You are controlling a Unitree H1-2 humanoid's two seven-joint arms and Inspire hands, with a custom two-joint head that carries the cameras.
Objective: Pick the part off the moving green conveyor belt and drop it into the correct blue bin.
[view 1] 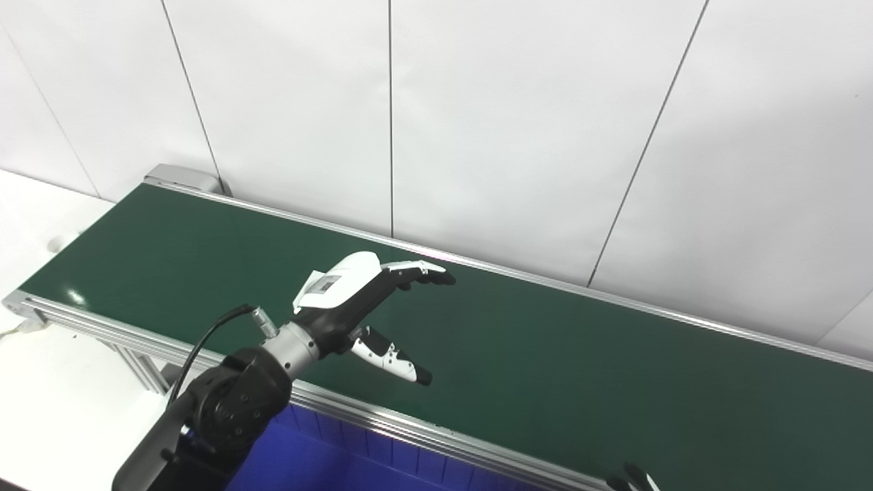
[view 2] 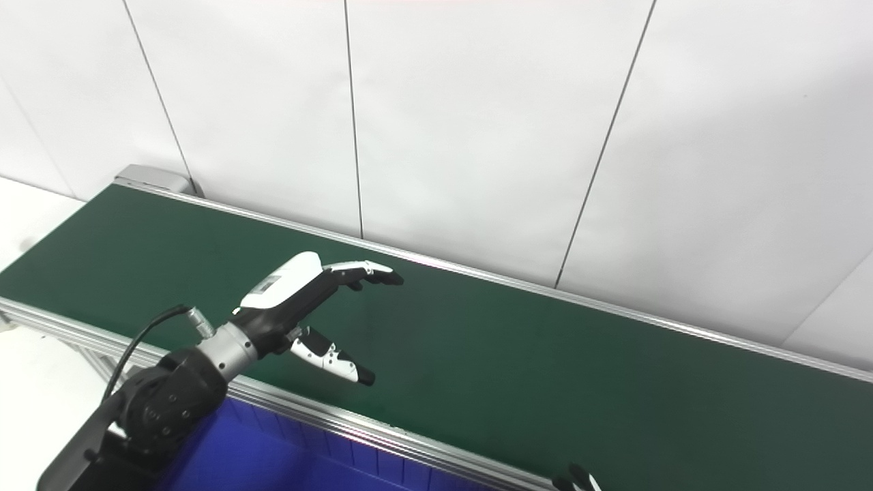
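While fingers spread, left hand (view 1: 361, 300) hovers over conveyor belt (view 1: 545, 354).

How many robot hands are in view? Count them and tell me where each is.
2. The white-and-black left hand hovers open over the dark green conveyor belt. Only the black fingers of the right hand show at the bottom edge; the rest is hidden.

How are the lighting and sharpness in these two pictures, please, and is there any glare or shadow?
Left eye view: even, soft light, a small glare spot on the belt near its left end, left hand sharp. Right eye view: the same light, a faint shadow on the wall at right, the right hand cut off by the bottom edge.
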